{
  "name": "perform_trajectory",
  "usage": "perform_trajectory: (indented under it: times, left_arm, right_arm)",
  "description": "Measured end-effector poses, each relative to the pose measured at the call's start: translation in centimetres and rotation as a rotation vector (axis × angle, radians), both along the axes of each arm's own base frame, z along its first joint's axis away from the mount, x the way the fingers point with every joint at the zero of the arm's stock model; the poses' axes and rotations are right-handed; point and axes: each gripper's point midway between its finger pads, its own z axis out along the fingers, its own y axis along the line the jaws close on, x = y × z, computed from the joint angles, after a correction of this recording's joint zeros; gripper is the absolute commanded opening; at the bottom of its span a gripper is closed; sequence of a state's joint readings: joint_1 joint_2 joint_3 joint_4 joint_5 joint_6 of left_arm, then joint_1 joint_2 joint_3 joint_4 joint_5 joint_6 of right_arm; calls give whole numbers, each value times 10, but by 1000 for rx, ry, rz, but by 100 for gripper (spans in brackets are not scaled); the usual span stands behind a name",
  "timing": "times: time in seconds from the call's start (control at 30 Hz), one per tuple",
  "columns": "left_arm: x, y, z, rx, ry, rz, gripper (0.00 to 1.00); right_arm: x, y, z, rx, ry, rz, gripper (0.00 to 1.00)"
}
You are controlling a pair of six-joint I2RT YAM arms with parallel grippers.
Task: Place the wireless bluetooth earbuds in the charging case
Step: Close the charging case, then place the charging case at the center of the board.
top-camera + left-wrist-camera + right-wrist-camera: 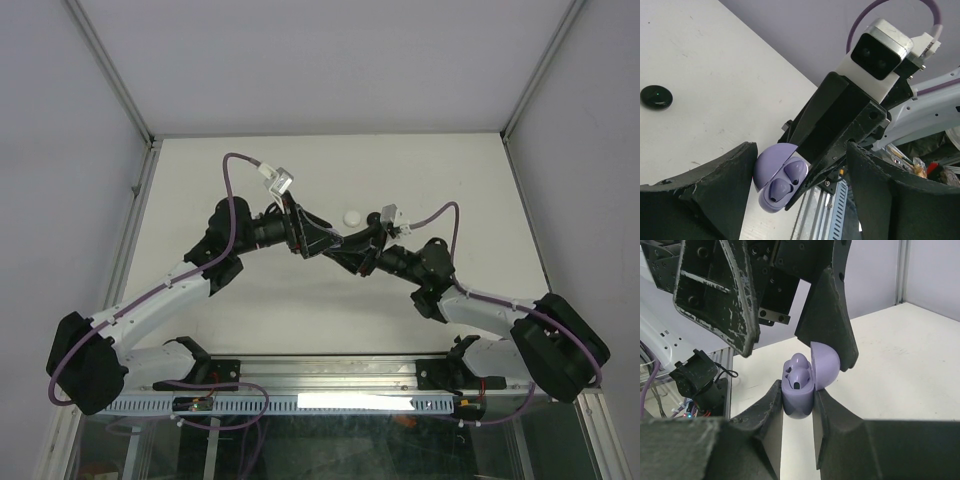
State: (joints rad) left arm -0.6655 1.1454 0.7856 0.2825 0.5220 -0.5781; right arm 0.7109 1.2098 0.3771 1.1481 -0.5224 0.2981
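A white table (450, 180) with plain grey walls around it carries the scene, and the two arms meet over its middle. The right gripper (797, 395) is clamped on the base of a lavender case (767, 167), holding it off the table with its lid swung open. The left gripper (801, 155) stands with its jaws apart on either side of the case, one finger (827, 325) just against the lid. Two lavender earbuds (795, 172) sit side by side in the wells of the case, so this pair looks seated already, and what probably remains is pressing the lid down. The buds are tiny, light, smooth and rounded, likely to slip or roll if pinched hard, so they are best taken across their narrow sides. The case is a stiff, glossy shell on a small hinge, best held by its base as it is now, with only a gentle push on the lid. By count there are two buds, one lavender case, one black round case (656, 96) lying shut on the table well apart, and one small white round piece (351, 216) beyond the grippers, too small to tell what it is.
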Motion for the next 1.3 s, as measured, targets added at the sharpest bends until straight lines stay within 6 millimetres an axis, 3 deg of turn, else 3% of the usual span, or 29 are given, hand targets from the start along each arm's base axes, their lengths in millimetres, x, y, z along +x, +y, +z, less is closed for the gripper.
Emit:
perform_trajectory:
  times: [0.63,0.83,0.97,1.13,1.3]
  left_arm:
    - [-21,2,16,-54,-42,-113,72]
    - [-4,11,6,-8,5,-4,78]
    - [21,27,-6,72,46,171,99]
    - [45,64,-25,205,75,422,99]
    - [56,107,-38,343,62,625,99]
  right_arm:
    - [7,1,-13,3,79,27,0]
    - [14,-3,-20,-11,119,5,0]
    - [28,-7,-39,-67,223,-46,0]
    - [45,-19,-66,-143,373,-123,0]
    - [58,-39,-96,-219,522,-216,0]
